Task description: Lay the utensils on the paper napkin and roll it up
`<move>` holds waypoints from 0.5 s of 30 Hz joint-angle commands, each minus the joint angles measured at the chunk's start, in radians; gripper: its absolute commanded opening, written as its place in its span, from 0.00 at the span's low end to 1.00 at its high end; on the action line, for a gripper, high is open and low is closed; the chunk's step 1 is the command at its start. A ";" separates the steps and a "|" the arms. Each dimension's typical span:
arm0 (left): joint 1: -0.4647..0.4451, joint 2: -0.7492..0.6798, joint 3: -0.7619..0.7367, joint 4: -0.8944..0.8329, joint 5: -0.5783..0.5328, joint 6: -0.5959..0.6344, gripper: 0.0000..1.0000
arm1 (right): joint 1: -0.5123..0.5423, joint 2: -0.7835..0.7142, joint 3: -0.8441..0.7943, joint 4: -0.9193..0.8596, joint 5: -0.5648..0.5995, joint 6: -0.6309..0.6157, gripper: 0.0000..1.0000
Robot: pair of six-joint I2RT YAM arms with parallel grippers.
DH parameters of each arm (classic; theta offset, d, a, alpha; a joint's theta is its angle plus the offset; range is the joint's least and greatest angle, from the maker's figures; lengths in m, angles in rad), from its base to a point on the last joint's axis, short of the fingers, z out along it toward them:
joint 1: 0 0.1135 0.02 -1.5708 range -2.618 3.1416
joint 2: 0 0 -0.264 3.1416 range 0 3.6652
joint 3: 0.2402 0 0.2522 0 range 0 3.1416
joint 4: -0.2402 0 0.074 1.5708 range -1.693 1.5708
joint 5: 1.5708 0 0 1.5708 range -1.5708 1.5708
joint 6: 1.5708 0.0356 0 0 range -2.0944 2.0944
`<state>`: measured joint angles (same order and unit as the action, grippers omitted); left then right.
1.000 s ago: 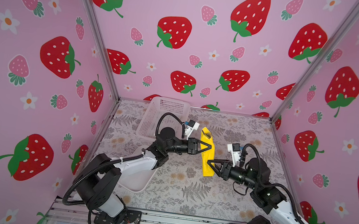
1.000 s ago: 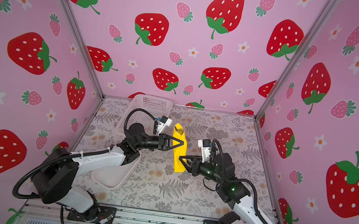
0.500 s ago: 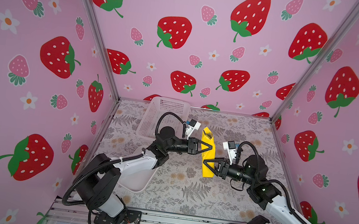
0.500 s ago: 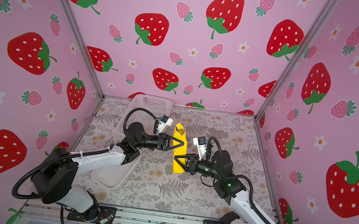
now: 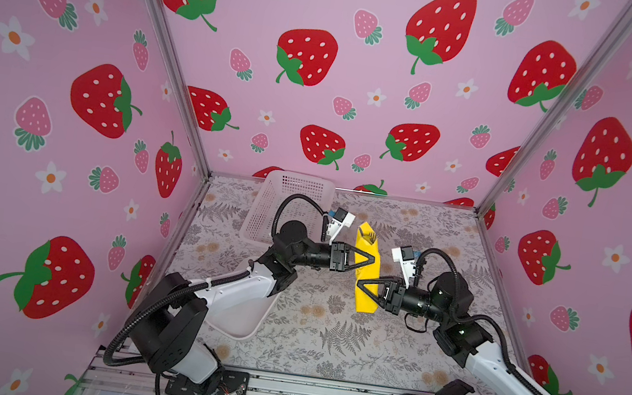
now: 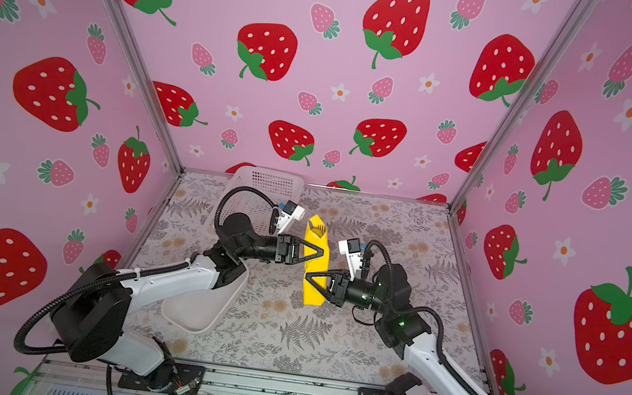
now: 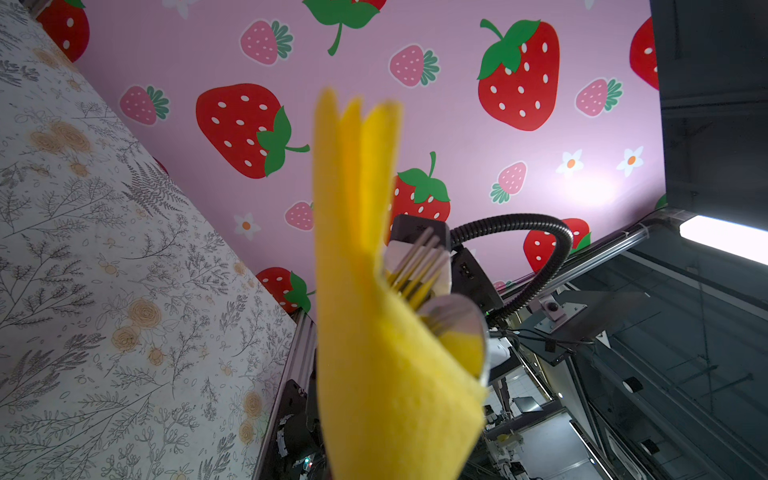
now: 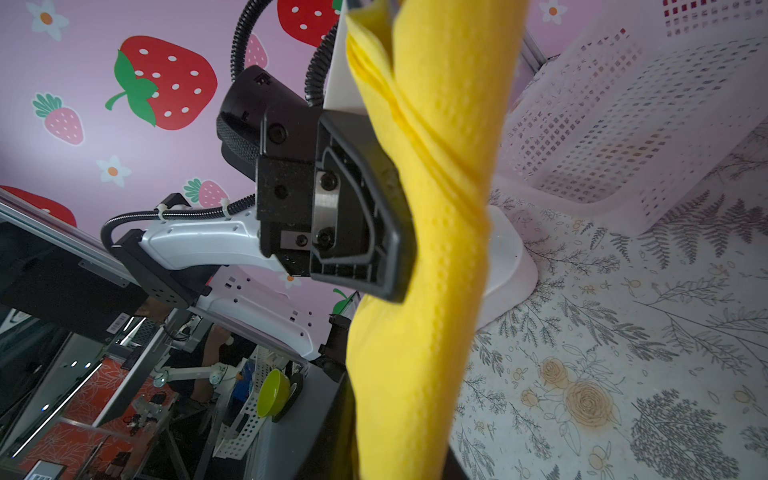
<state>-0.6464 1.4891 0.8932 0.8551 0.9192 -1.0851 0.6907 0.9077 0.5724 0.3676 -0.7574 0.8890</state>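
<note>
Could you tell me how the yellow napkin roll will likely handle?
Probably stiff lengthwise: the napkin roll looks straight, with a fork and spoon inside. Its paper looks soft, creasing where the left gripper pinches. Tipped, they might slide out.

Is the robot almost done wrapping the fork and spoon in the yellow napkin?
Nearly. Done: the utensils sit inside the rolled paper napkin, tips poking out. In hand: the left pincer grips the roll, the right pincer is at its lower part. Remaining: probably setting it down.
</note>
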 commanded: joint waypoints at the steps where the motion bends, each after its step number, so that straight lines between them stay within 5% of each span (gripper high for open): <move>1: -0.006 -0.034 0.057 -0.023 0.016 0.066 0.00 | -0.003 -0.003 -0.006 0.067 -0.019 0.019 0.19; 8: -0.006 -0.038 0.056 -0.065 0.006 0.101 0.04 | -0.003 -0.013 -0.019 0.087 -0.010 0.021 0.13; 12: -0.006 -0.044 0.049 -0.097 -0.011 0.122 0.13 | -0.003 -0.019 -0.022 0.089 0.004 0.019 0.11; 15: -0.006 -0.051 0.046 -0.136 -0.019 0.141 0.30 | -0.003 -0.024 -0.026 0.089 0.012 0.017 0.10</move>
<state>-0.6483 1.4639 0.9119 0.7448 0.9112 -0.9745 0.6899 0.9073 0.5510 0.4030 -0.7544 0.9051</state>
